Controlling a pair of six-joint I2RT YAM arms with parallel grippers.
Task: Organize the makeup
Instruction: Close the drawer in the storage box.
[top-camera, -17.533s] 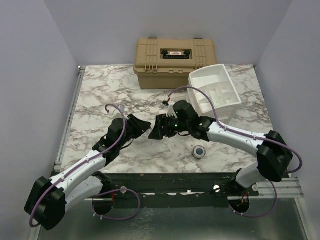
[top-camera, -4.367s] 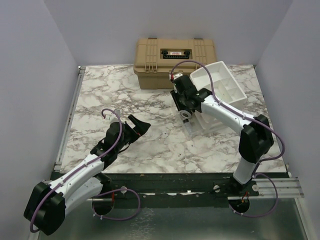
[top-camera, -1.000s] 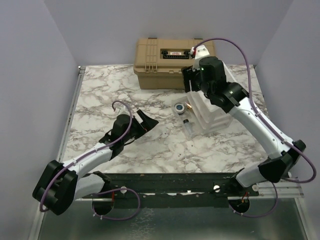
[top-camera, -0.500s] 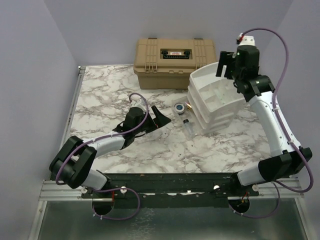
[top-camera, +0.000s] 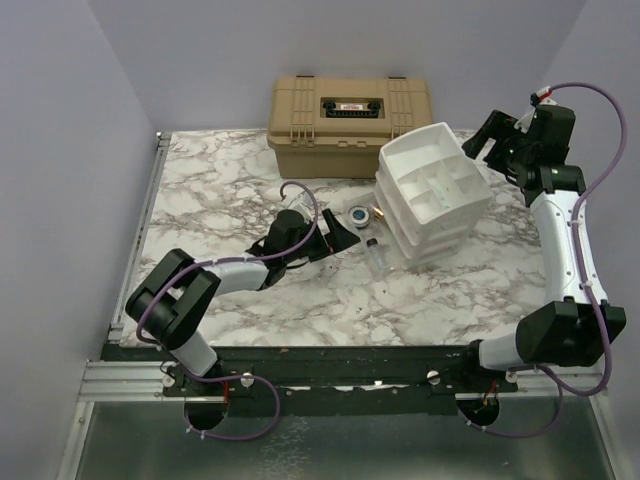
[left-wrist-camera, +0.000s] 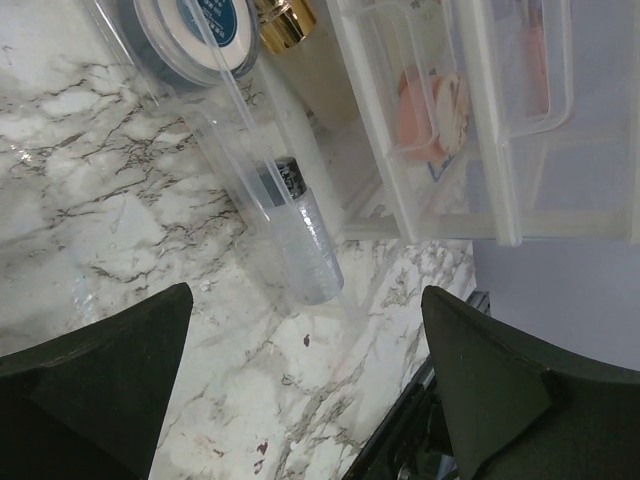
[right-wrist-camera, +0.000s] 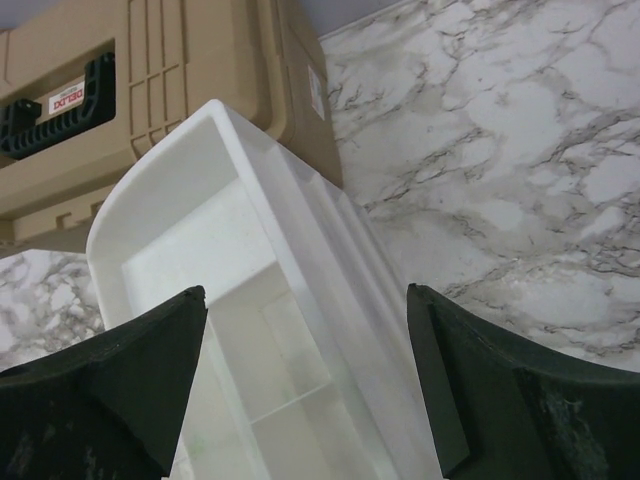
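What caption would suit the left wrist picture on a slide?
Left arm's open jaws frame a small clear bottle lying beside the white organizer on a marble table.

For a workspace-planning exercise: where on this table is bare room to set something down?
Bare marble table: far-left patch beside the tan case; near strip before the white organizer. Crowded: between left end effector and organizer, around the round jar and clear bottle.

Tan case (top-camera: 350, 110), white organizer (top-camera: 445, 232), grey-veined marble table (top-camera: 210, 190) (jar (top-camera: 357, 214) lid blue)
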